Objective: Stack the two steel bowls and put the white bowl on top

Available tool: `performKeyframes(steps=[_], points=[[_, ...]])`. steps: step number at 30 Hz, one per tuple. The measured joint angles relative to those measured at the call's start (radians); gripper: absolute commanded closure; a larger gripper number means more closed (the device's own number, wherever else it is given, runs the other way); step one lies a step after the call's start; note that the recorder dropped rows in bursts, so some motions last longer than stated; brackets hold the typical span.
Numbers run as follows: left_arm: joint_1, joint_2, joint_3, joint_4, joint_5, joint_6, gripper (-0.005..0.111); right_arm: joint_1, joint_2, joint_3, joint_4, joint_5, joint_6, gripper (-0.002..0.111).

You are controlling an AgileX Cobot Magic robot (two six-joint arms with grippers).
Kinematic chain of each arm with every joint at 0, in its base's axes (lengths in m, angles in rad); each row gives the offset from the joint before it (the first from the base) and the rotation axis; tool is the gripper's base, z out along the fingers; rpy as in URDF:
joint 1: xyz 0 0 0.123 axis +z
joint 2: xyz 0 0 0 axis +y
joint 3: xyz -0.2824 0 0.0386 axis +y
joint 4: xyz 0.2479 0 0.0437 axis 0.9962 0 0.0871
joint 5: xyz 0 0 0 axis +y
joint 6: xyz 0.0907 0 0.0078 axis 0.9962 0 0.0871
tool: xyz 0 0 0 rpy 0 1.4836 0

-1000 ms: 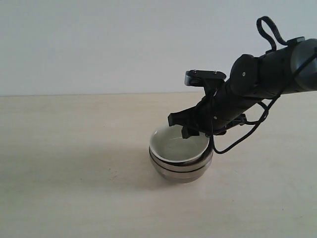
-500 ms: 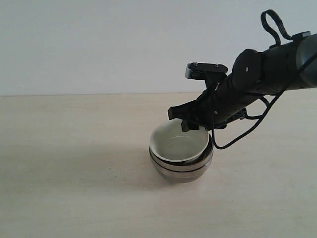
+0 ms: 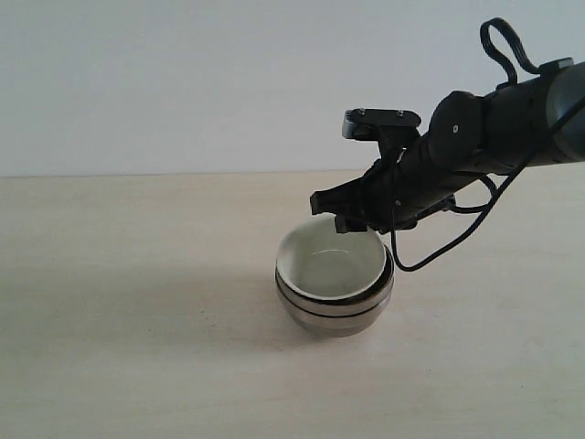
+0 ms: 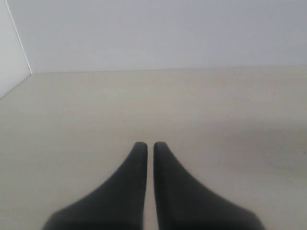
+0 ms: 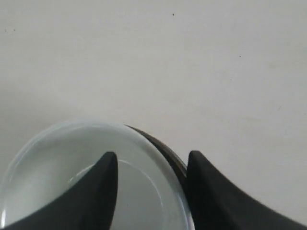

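Right gripper (image 3: 331, 214) hangs spread, empty, over the white bowl (image 3: 329, 271) (atop the steel bowls (image 3: 334, 316)). A dipping finger could snag its rim

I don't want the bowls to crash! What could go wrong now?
The right gripper hangs with jaws open either side of the white bowl's rim; moving sideways might hook it and tip it. The white bowl also looks slightly crooked in the steel bowls, so a bump could make it rock or slide.
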Motion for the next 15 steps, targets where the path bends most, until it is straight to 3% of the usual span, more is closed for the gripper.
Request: performKeyframes(steps=[12,15], points=[[0.0,0.0,0.0,0.0,0.0,0.0,0.103,0.0,-0.022,0.0,-0.018,-0.061,-0.002,0.069],[0.0,0.0,0.0,0.0,0.0,0.0,0.103,0.014,-0.025,0.0,0.008,-0.067,-0.002,0.09]])
